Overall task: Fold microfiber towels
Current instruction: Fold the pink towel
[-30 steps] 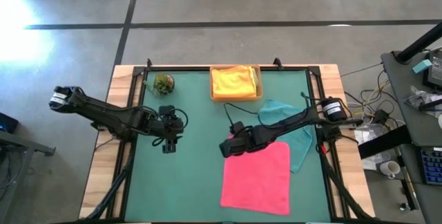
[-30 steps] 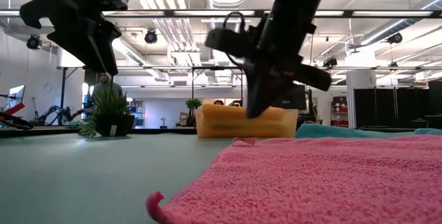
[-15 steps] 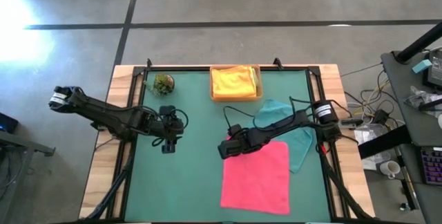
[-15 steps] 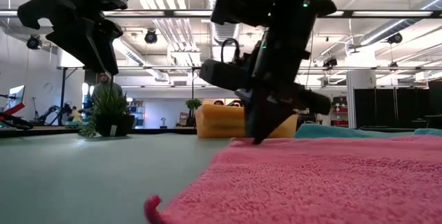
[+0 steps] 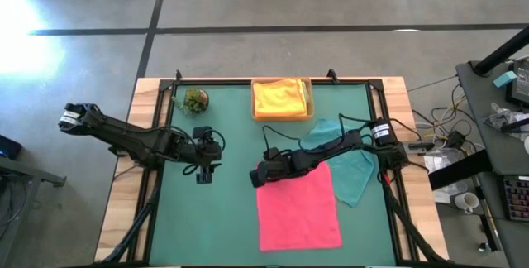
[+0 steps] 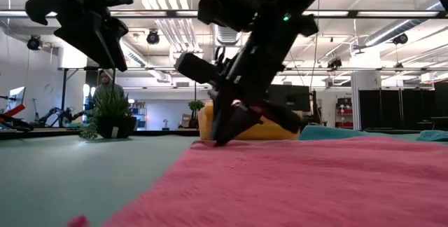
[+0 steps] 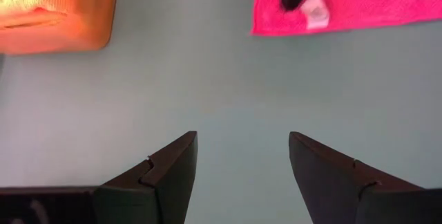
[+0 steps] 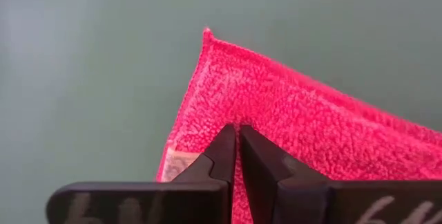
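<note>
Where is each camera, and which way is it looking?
High: above the table, looking straight down; both arms show.
Low: at table height, looking across; both arms hang in.
Left wrist: on the left arm, past the open left tool.
Right wrist: on the right arm, right tool shut on the pink towel.
All four share the pink towel.

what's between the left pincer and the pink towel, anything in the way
Nothing visible. The open left pincer hovers over bare green mat, with only mat between it and the pink towel, whose corner the shut right pincer pinches.
</note>
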